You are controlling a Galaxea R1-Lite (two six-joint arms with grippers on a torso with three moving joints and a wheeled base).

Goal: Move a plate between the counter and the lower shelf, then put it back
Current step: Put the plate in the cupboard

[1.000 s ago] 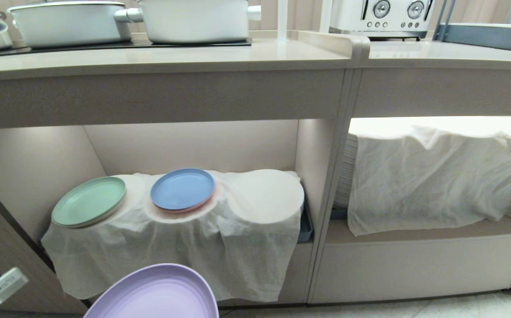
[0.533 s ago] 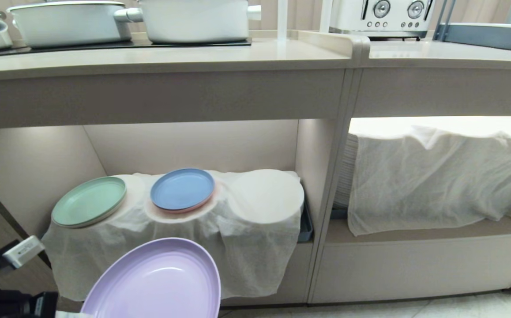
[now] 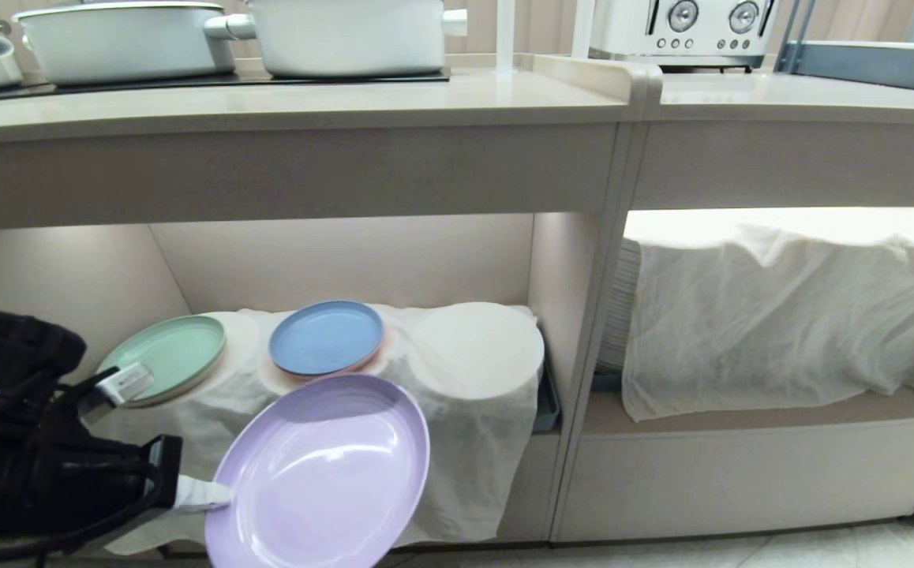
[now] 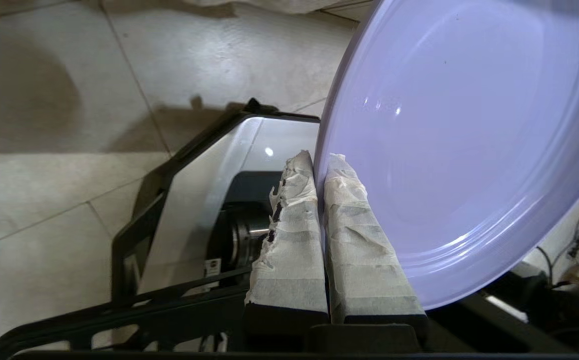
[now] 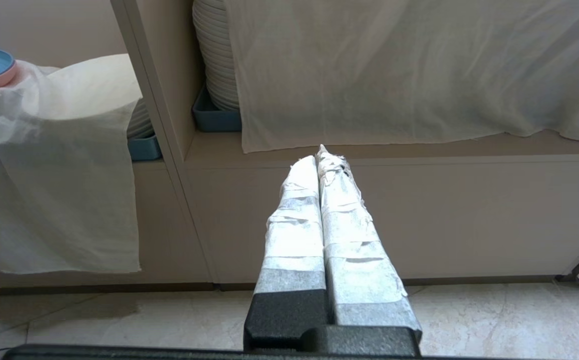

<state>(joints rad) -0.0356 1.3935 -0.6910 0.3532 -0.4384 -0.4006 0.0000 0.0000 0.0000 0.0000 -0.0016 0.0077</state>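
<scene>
The lilac-purple plate (image 3: 319, 473) hangs tilted in the air in front of the lower shelf (image 3: 346, 260), below the cloth-draped humps. My left gripper (image 3: 208, 495) is shut on the plate's left rim, its taped fingers (image 4: 354, 240) pinching the edge of the plate (image 4: 469, 150). The black left arm fills the lower left of the head view. The counter (image 3: 307, 102) runs across the top, above the shelf. My right gripper (image 5: 319, 155) is shut and empty, held low before the right-hand compartment, outside the head view.
A mint-green plate (image 3: 165, 359) and a blue plate (image 3: 327, 338) sit on two humps of the white cloth (image 3: 457, 442); the right hump (image 3: 477, 347) is bare. White pots (image 3: 346, 35) stand on the hob, a toaster (image 3: 682, 28) on the adjoining top. A cloth-covered plate stack (image 3: 788, 315) fills the right compartment.
My left arm has risen into view from the lower left. It has carried the purple plate up and to the right, closer to the shelf front. The grip has stayed shut.
</scene>
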